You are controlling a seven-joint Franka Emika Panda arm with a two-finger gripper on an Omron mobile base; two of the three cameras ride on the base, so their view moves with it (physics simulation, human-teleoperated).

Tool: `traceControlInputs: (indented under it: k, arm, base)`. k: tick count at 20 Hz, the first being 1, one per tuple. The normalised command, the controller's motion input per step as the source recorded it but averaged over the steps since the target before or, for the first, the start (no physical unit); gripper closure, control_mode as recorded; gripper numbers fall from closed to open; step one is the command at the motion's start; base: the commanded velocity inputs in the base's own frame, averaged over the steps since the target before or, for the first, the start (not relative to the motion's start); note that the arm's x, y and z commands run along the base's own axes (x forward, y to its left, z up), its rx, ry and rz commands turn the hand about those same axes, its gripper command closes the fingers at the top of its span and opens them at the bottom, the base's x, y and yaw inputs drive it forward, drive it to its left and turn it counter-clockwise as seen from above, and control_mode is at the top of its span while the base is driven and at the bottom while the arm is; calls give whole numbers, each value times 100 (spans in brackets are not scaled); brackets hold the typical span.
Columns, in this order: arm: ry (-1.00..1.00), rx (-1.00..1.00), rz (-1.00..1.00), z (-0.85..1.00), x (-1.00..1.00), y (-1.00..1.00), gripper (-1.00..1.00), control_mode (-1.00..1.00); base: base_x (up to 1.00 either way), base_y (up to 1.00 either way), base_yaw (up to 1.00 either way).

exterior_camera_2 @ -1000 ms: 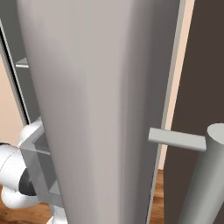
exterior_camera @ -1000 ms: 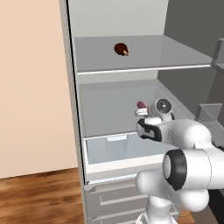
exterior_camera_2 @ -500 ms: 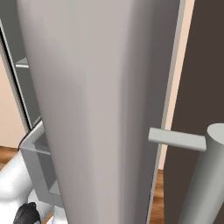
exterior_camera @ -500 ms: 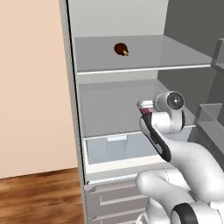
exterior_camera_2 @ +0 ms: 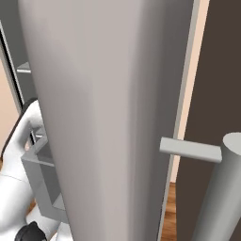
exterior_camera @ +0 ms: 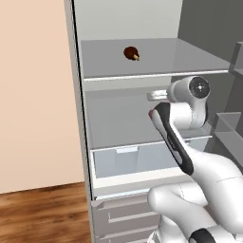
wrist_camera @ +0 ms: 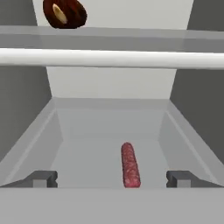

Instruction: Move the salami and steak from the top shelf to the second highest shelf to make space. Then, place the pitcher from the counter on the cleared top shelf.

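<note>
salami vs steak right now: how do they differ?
The salami is a long pinkish-red log; the steak is a rounded dark brown chunk with a tan tip. The salami lies on the second highest shelf, the steak on the top shelf. Both lie free of the open gripper.

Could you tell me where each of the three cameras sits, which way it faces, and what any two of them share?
Left base view: behind the arm to its left, facing into the open fridge; the steak lies on the top shelf, with the white arm rising at lower right.
Right base view: behind the arm to its right, facing a grey fridge door up close; a bit of the arm shows at lower left.
Hand view: on the hand, looking along the open gripper at the salami on the second highest shelf.
Shared: left base and hand views both show the steak.
</note>
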Motion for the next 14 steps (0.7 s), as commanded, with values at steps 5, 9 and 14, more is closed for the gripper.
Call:
traceControlInputs:
  k: [5, 9, 14]
  arm:
    - [0, 0, 0, 100, 9, 34, -100, -100]
    - [5, 0, 0, 90, 15, 26, -100, -100]
    - [10, 0, 0, 50, 24, 26, -100, -100]
  base:
    - [0, 0, 0]
    - [0, 0, 0]
    - [0, 0, 0]
